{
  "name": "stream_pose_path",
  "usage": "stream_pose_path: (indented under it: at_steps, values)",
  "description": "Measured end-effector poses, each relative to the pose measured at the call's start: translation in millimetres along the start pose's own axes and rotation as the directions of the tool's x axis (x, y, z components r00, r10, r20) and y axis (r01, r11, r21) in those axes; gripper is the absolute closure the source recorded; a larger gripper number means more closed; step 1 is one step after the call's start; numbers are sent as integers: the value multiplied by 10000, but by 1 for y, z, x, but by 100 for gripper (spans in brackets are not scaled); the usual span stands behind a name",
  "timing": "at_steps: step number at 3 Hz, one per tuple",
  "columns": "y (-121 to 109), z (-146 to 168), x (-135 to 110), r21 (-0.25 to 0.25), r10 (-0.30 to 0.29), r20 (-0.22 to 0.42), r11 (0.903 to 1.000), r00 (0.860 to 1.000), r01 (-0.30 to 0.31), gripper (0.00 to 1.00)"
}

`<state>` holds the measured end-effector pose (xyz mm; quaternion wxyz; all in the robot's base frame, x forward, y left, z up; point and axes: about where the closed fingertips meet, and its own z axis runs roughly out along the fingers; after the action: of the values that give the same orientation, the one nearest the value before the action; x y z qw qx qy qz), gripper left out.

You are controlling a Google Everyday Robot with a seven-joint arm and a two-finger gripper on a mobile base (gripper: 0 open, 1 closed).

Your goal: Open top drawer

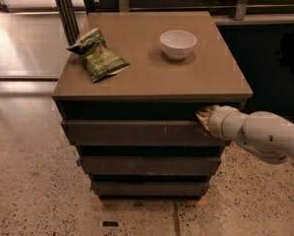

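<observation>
Where the speckled floor (pixel 33 191) meets a dark wall, one low cabinet (pixel 195 77) stands with a flat brown top and three dark drawer fronts stacked beneath it. The top drawer (pixel 136 132) is the highest and widest of the three, sitting just under the cabinet top with a black gap above it. Its long axis runs left to right, its flat face is turned toward the camera, and a few small pale scratches show right of its centre. Below it come the middle drawer (pixel 146 165) and the bottom drawer (pixel 149 188), each looking narrower than the one above and parted by dark gaps. One white arm (pixel 264 134) reaches in from the right edge, low and near level. One green bag (pixel 98 55) lies crumpled on the left of the cabinet top. One white bowl (pixel 178 43) stands upright at the back right, well apart from the bag, its inside plain white. The one gripper (pixel 204 116) sits at the top drawer's upper right corner, in the gap under the cabinet top; whether it is spread or closed cannot be told.
</observation>
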<state>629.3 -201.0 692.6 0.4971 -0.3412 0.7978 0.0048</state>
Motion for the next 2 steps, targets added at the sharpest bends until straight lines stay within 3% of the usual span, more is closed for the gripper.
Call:
stream_pose_path:
  at_steps: [2]
  values:
    - [5,-1,4,-272,40,-257,9996,9997,-47,100]
